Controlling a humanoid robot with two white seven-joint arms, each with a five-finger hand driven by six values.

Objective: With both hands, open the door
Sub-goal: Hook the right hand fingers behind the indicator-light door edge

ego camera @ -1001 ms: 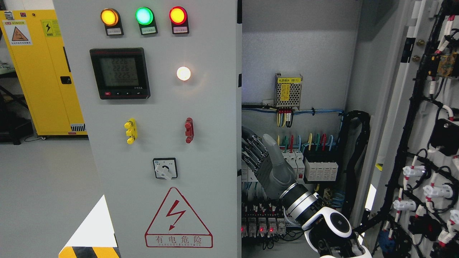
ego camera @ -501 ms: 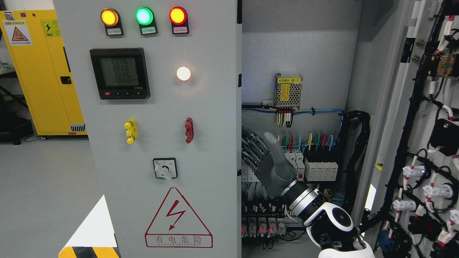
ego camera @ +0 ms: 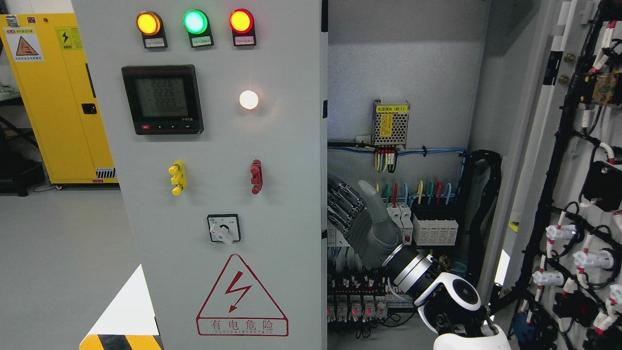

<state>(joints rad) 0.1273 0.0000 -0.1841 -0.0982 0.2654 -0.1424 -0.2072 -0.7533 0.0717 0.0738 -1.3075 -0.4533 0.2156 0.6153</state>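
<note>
Head view shows the right hand (ego camera: 357, 214) reaching up from the lower right into the open cabinet, its forearm slanting up-left. Its dark fingers (ego camera: 340, 204) are extended at the right edge of the left door (ego camera: 218, 184); whether they actually grip the edge cannot be told, and the thumb points upward. That grey door stands shut, carrying three indicator lamps (ego camera: 195, 22), a meter (ego camera: 163, 99) and a rotary switch (ego camera: 223, 228). Behind the hand sit breakers (ego camera: 432, 218) with coloured wires. At far right hangs the right door (ego camera: 583, 194), swung open, cable-laden.

Bright, even indoor light, sharp img; white lamp (ego camera: 249, 99) glares on door (ego camera: 291, 194), cabinet interior (ego camera: 403, 63) shadowed up top.
</note>
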